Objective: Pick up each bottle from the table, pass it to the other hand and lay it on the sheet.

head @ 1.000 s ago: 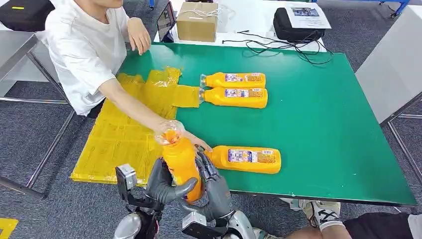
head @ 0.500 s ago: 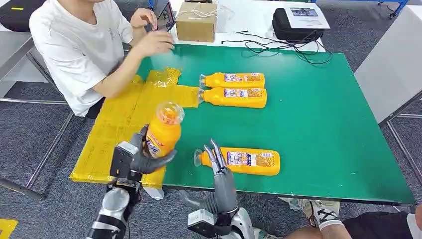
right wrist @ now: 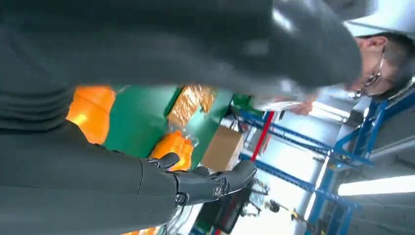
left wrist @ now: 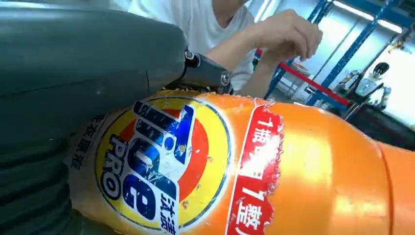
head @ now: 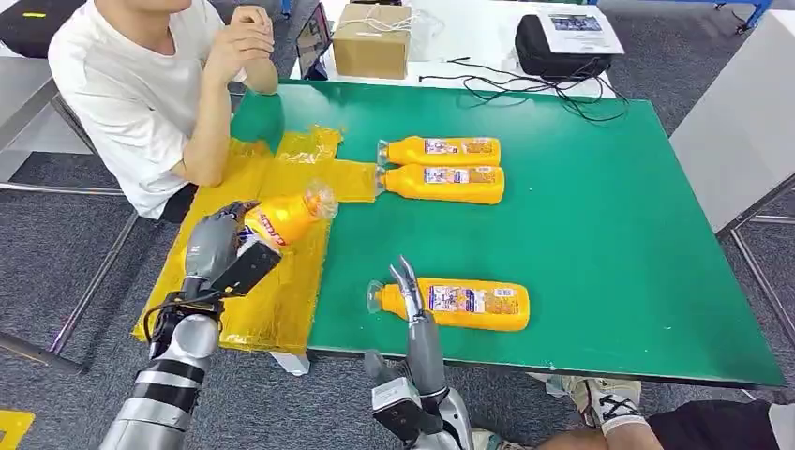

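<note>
My left hand (head: 217,246) grips an orange bottle (head: 286,217) tilted on its side above the yellow sheet (head: 239,272) at the table's left; its label (left wrist: 161,161) is close up in the left wrist view, where the left hand (left wrist: 73,83) wraps it. My right hand (head: 412,300) is open, fingers straight, at the front edge beside the neck of another orange bottle (head: 459,303) lying on the green table (head: 609,234). Its fingers (right wrist: 205,183) hold nothing in the right wrist view. Two more bottles (head: 441,150) (head: 442,183) lie side by side further back.
A person in a white shirt (head: 131,94) sits at the table's left, hands raised near the face. A cardboard box (head: 373,39), a black bag (head: 562,42) and cables (head: 525,89) lie on the white table behind. A grey table (head: 741,122) stands at right.
My left hand has carried the bottle left and back over the sheet and tipped it from upright onto its side. The person's arm withdrew from the table. My right hand rose.
</note>
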